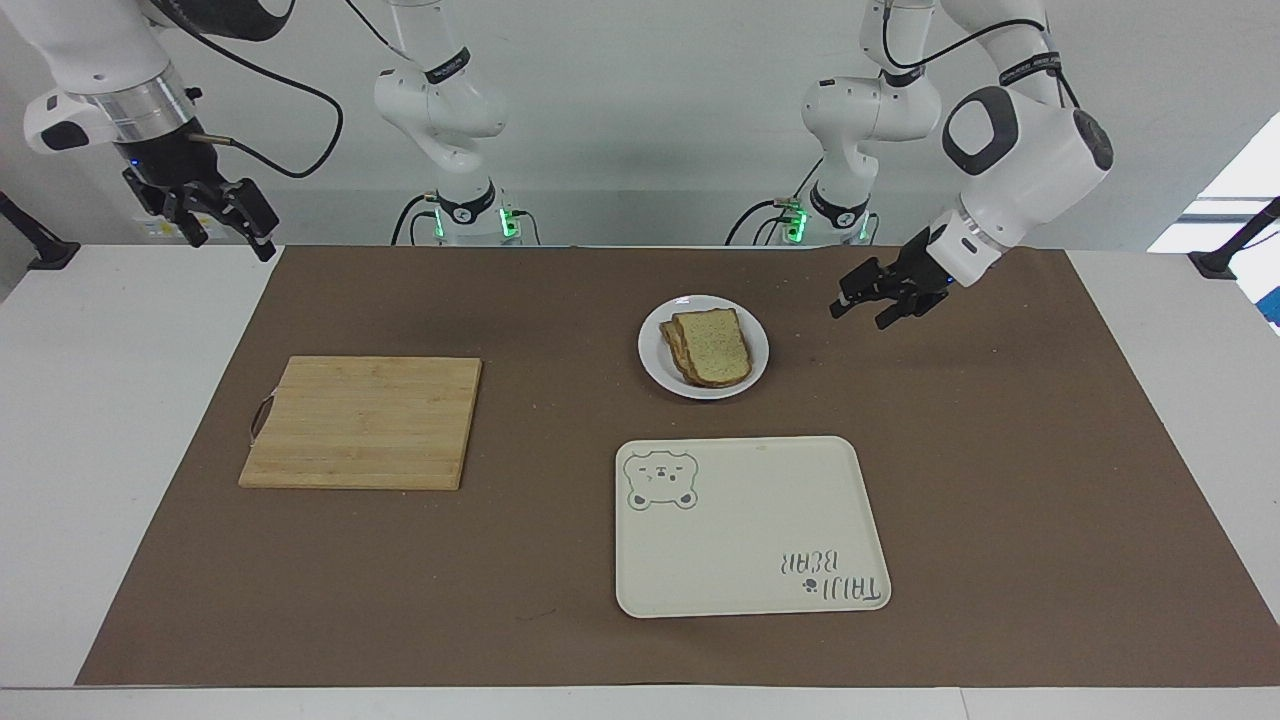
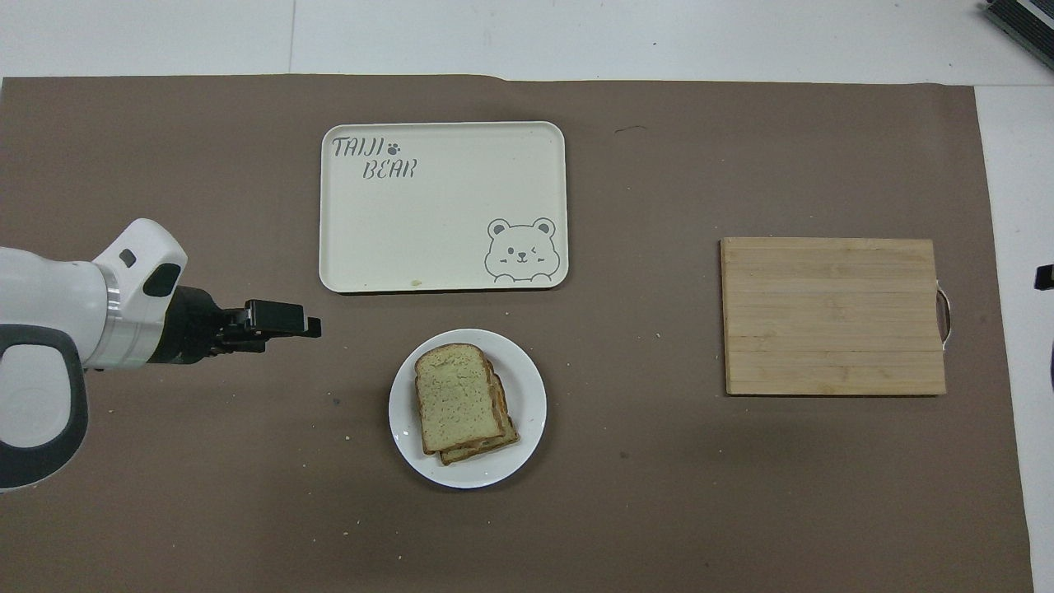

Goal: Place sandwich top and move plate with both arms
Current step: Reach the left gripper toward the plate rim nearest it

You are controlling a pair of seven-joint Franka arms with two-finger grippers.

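**Not yet placed: the bread is what waits to be moved**

Plainly, the sandwich top [image 1: 716,345] lies on the stack of bread on the plate [image 1: 655,365], which sits on the brown mat near the middle of the desk [image 1: 120,420], nearer to the robots than the cream bear tray [image 1: 750,560]. So I judge the bread still to be placed and reaching for it to be the step in hand.

The left end effector [image 1: 880,300] hangs well above the mat beside the plate, toward the left arm's end of the desk, apart from the rim and touching nothing; its fingers are spread and hold nothing. The right end effector [image 1: 215,215] is high over the desk's edge at the right arm's end, well apart from the plate and past the wooden cutting board [image 1: 365,420]; it too is spread and empty.

Next, as I read it, the left end effector has to come down to the bread and close on it, while the right arm stays away from the plate. It should grip level, or the loose slices may slide off.
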